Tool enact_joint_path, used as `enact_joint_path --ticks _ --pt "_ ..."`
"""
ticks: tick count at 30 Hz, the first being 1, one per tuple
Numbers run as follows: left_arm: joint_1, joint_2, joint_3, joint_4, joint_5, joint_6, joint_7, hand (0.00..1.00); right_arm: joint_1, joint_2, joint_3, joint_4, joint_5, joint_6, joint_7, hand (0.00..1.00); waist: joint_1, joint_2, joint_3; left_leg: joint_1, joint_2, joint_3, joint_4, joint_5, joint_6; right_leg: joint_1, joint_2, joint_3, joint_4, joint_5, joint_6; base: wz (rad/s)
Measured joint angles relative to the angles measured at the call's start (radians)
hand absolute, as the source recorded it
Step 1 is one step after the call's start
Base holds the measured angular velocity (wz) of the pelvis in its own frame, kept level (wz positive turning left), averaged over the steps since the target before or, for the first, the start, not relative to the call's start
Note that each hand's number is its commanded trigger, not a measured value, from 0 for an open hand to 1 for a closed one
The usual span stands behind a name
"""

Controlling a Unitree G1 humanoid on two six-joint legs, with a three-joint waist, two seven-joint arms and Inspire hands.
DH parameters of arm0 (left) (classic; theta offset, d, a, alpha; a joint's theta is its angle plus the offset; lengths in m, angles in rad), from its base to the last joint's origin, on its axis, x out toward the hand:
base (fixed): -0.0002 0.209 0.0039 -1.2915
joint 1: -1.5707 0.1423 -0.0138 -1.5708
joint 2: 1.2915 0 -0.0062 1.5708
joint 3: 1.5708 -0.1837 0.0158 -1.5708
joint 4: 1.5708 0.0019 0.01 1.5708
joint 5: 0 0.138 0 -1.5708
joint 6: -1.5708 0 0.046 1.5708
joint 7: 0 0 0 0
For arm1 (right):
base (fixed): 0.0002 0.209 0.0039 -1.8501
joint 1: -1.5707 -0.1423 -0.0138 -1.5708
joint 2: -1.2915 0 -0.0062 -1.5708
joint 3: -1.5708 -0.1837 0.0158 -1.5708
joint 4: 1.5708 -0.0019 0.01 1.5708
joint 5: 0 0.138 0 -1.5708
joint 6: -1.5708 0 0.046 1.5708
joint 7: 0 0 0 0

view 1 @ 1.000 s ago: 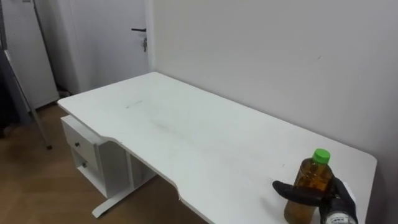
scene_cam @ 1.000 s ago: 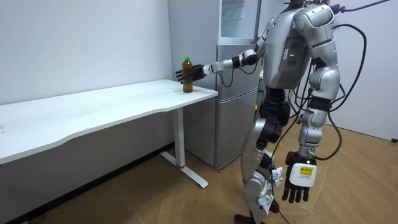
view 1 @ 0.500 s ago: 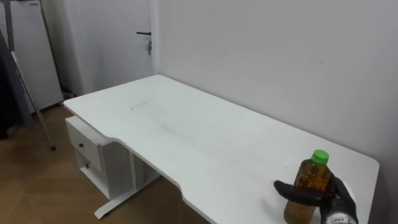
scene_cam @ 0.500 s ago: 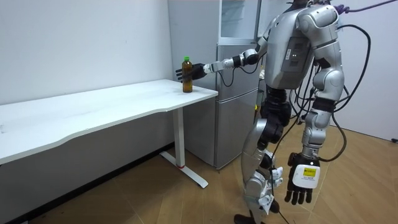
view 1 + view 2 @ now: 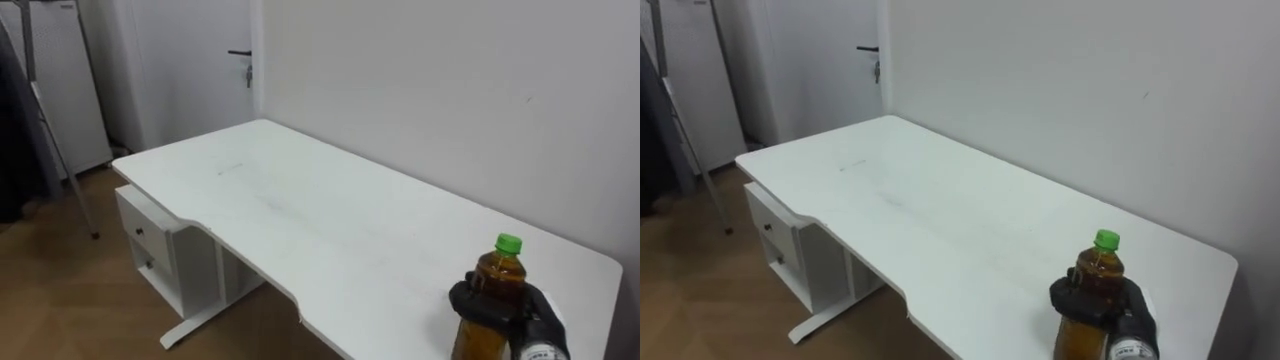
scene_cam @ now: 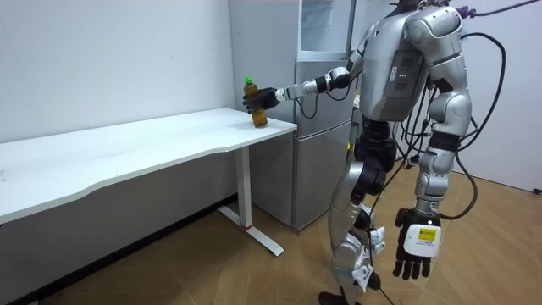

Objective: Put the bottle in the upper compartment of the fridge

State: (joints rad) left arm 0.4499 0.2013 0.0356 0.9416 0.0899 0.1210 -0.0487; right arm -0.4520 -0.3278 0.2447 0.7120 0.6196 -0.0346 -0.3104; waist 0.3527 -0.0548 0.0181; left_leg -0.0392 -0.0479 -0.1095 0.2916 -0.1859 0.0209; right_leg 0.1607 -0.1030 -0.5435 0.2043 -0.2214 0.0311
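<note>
**Right robot hand clamped on the bottle at the table's end**

There it is: the right arm reaches out almost level from the shoulder, and the right robot hand (image 5: 503, 312) has its dark fingers curled round the middle of the amber bottle (image 5: 497, 274). The green cap (image 5: 509, 242) sits above the grip, and the bottle is at the end of the white table (image 5: 300, 210) nearest the grey fridge (image 6: 318, 110). The left robot hand (image 6: 417, 244) hangs low beside the leg, fingers loose, holding nothing. The robot stands on the wood floor (image 6: 212, 280) just in front of the fridge. A drawer unit (image 5: 150, 245) sits under the table's far end, with a white door (image 5: 200, 70) beyond it. The eye views' lower edge cuts off the bottle's base, and from across the room I can't tell whether it touches the table.
</note>
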Motion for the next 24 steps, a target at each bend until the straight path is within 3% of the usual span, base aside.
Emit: enact_joint_path --ticks 8,12,16,24 --pt "0.002 0.002 0.002 -0.002 0.001 -0.014 0.0 0.0 0.002 0.0 0.01 0.001 0.036 -0.001 0.086 1.0 -0.001 -0.001 -0.0011 -0.001 0.002 0.013 0.0 0.0 0.0 -0.002 0.0 0.009 -0.001 0.0 0.0 -0.03" --pt "0.006 0.004 0.009 -0.038 0.002 -0.011 -0.001 0.0 0.003 0.0 0.026 -0.022 0.04 0.005 0.122 1.0 0.003 -0.005 -0.0062 -0.003 0.005 0.031 -0.002 0.0 0.0 -0.019 -0.001 0.025 0.001 0.0 0.0 -0.12" --pt "-0.005 0.006 0.042 -0.067 0.002 -0.017 0.0 0.0 0.031 0.0 0.029 -0.133 0.04 0.03 0.148 1.0 -0.016 -0.011 -0.0119 -0.001 0.007 0.04 -0.007 0.001 0.001 -0.025 -0.002 0.026 0.001 0.001 0.0 -0.04" --pt "-0.018 0.007 0.044 -0.066 0.011 -0.026 0.015 0.0 0.071 0.0 0.025 -0.337 -0.006 0.032 0.206 1.0 -0.065 -0.001 -0.0096 0.025 0.017 0.08 -0.026 0.001 0.001 -0.021 0.001 0.068 -0.001 0.001 0.0 -0.11"
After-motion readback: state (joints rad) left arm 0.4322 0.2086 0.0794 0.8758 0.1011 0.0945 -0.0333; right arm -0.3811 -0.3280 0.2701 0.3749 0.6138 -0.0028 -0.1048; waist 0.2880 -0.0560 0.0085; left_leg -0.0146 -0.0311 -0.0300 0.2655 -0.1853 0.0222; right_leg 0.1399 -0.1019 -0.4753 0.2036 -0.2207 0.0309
